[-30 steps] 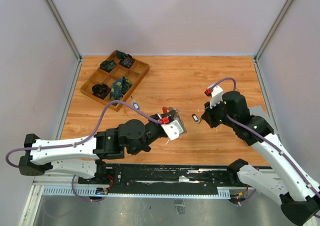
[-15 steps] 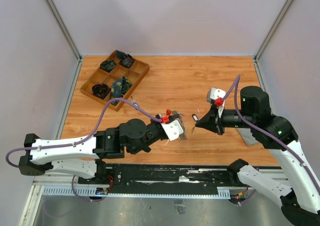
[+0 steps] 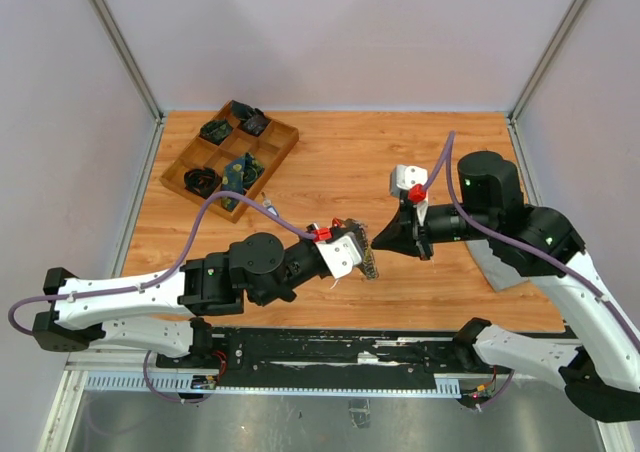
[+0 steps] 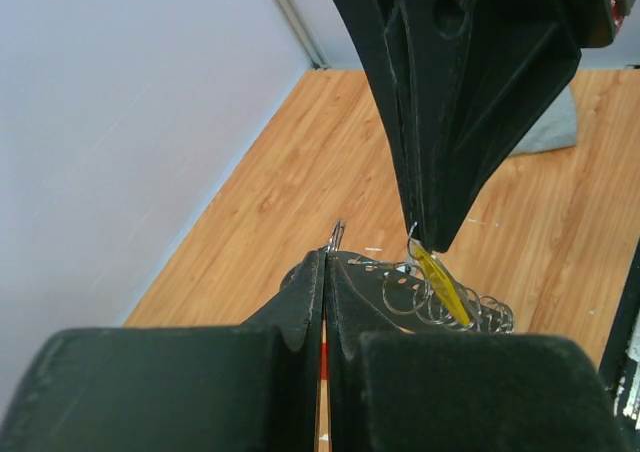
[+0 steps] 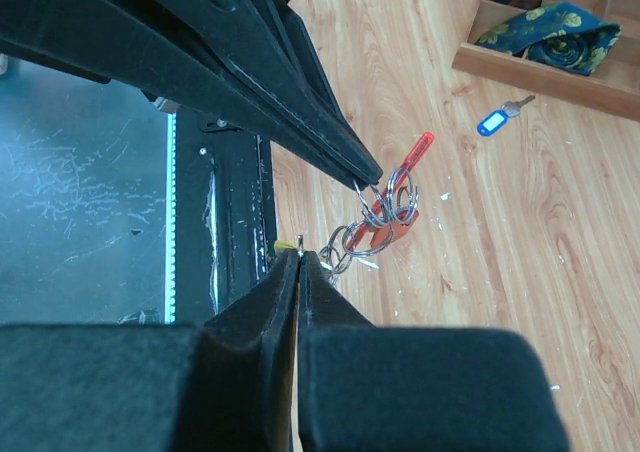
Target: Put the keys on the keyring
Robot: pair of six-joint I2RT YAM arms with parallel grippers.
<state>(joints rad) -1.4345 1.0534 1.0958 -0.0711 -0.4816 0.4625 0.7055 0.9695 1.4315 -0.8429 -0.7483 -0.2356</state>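
My left gripper (image 3: 358, 252) is shut on the keyring (image 3: 371, 264), a chain of silvery rings held above the table. In the left wrist view its fingertips (image 4: 325, 264) pinch one ring (image 4: 337, 236); the other rings (image 4: 470, 312) trail right. In the right wrist view the keyring (image 5: 385, 217) hangs with its red plastic key (image 5: 418, 152). My right gripper (image 3: 380, 243) meets it from the right, shut on the yellow key (image 4: 440, 282), whose metal tip (image 5: 300, 240) pokes out between its fingers. A blue-headed key (image 3: 268, 209) lies on the table. The red key hangs on the keyring.
A wooden compartment tray (image 3: 176, 168) with dark items stands at the back left, its edge also in the right wrist view (image 5: 530, 72). A grey cloth (image 3: 497, 265) lies at the right under my right arm. A black rail (image 3: 330, 347) runs along the near edge.
My right gripper has swung left and turned, bringing its tip and the key up against the keyring. My left gripper has shifted slightly right and tilted the keyring toward it.
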